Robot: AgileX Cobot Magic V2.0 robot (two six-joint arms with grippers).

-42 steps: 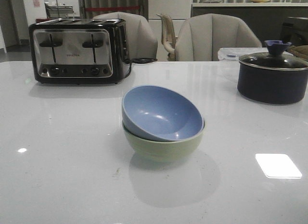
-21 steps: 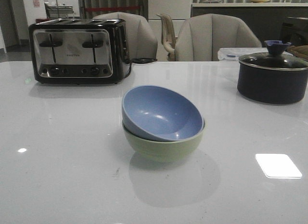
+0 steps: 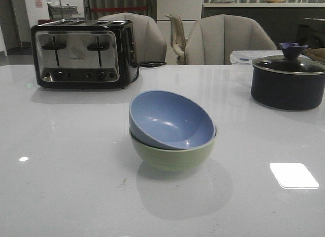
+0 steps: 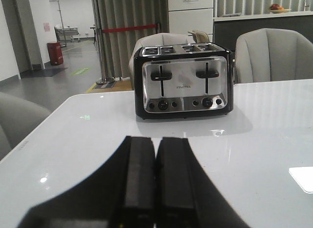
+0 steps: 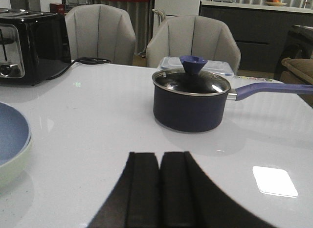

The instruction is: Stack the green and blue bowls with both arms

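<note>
The dusty blue bowl (image 3: 170, 120) sits tilted inside the pale green bowl (image 3: 172, 154) at the middle of the white table in the front view. Both also show at the edge of the right wrist view, blue bowl (image 5: 11, 132) over green bowl (image 5: 12, 167). No arm shows in the front view. My left gripper (image 4: 156, 140) is shut and empty, low over the table, facing the toaster. My right gripper (image 5: 160, 154) is shut and empty, low over the table, facing the navy pot, with the bowls off to its side.
A black and chrome toaster (image 3: 81, 54) stands at the back left, its cable trailing behind. A dark navy lidded pot (image 3: 287, 79) with a long handle (image 5: 266, 88) stands at the back right, a clear lidded box (image 5: 195, 64) behind it. Grey chairs (image 3: 223, 41) line the far edge.
</note>
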